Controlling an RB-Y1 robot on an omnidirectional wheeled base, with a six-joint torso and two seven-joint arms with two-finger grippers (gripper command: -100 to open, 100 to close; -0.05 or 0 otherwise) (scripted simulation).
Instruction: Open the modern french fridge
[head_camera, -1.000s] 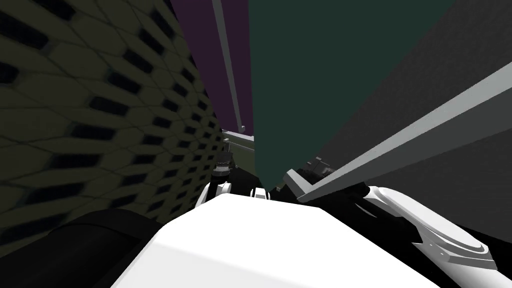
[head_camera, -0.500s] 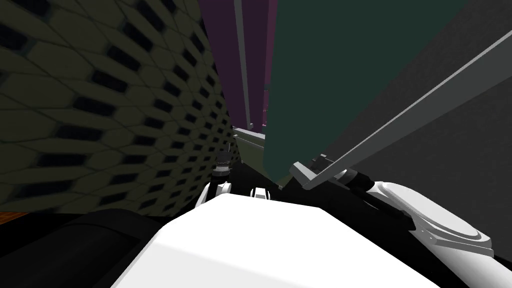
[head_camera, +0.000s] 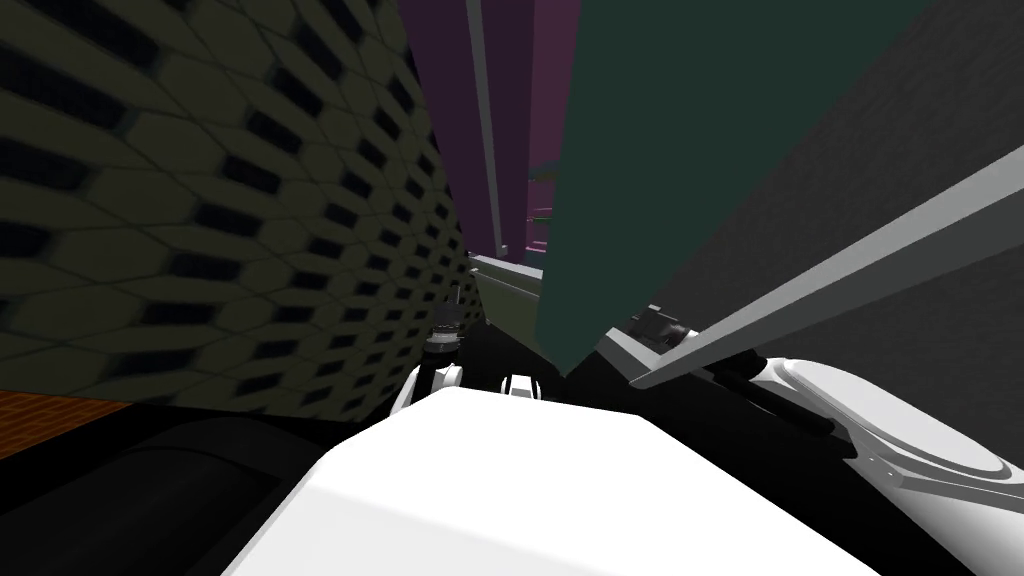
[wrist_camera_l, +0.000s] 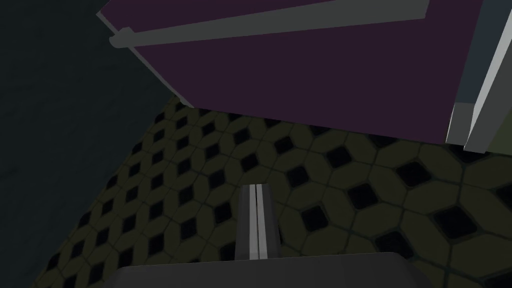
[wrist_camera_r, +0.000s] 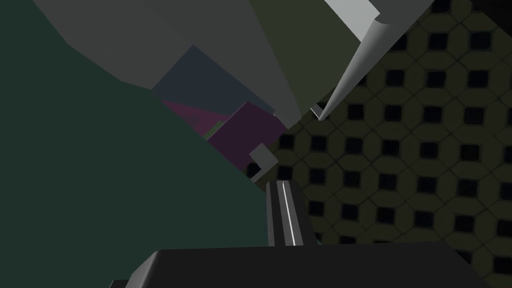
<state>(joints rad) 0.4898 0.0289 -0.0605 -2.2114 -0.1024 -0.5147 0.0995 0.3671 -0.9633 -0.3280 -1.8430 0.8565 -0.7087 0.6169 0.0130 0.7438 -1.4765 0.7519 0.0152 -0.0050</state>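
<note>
Your right claw (wrist_camera_r: 285, 215) is sitting pinched shut, gripping nothing, just beside the edge of the fridge's dark green door (wrist_camera_r: 100, 175), which is hanging ajar. Your left claw (wrist_camera_l: 256, 222) is closed and empty too, pointing at the tiled wall (wrist_camera_l: 350, 200), purple door (wrist_camera_l: 310, 75) beyond its tips.

You have a tiled wall (head_camera: 200, 200) across the left side of the head frame. It is made of dull olive, many-sided tiles with small black diamonds set between them, and the rows slant up toward the upper middle. At the lower left edge of that frame, a narrow orange-brown strip (head_camera: 50, 420) borders the tiles where they end; you cannot tell what it is made of from here.
</note>
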